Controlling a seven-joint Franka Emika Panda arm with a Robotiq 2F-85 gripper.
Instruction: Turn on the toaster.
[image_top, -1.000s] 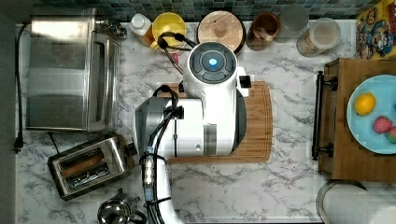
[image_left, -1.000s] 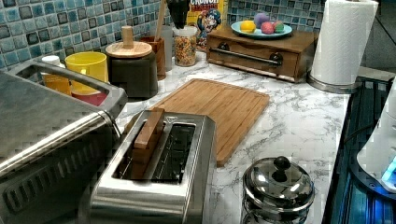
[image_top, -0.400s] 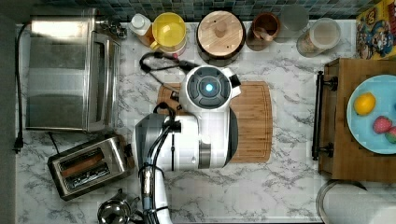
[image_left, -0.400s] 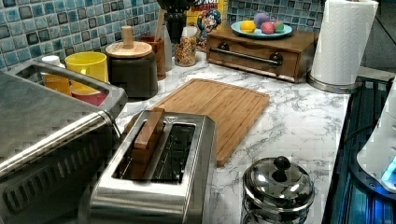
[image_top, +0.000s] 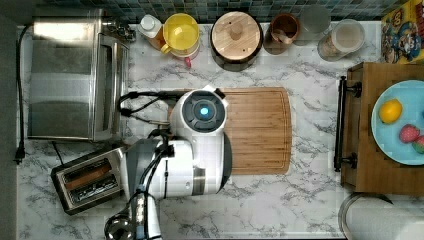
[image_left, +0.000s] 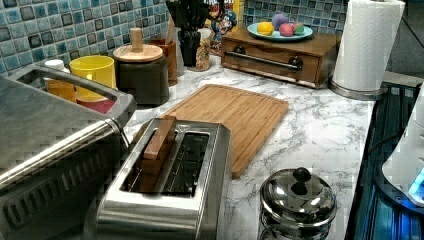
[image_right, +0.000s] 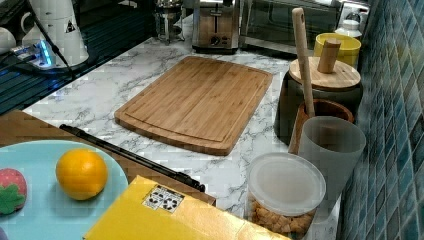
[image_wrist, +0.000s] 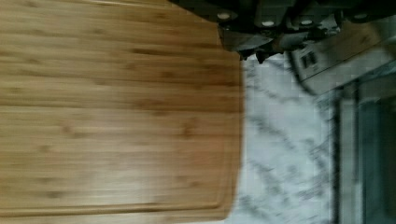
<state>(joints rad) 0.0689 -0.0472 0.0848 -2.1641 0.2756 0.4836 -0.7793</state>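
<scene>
Toaster (image_top: 89, 180) sits near the table's (image_top: 300, 200) front-left corner in the top view, tilted, with a brown slice standing in one of its two slots (image_left: 155, 152). Just behind it stands the toaster oven (image_top: 72, 75), and beside it near the table's front edge a small lidded steel pot (image_left: 297, 200). The robot arm (image_top: 192, 150) hangs over the left end of the cutting board (image_top: 257, 130), which lies mid-table. The jaws are almost fully closed. A yellow cup (image_top: 181, 31) and a wooden-lidded canister (image_top: 236, 34) line the back edge.
</scene>
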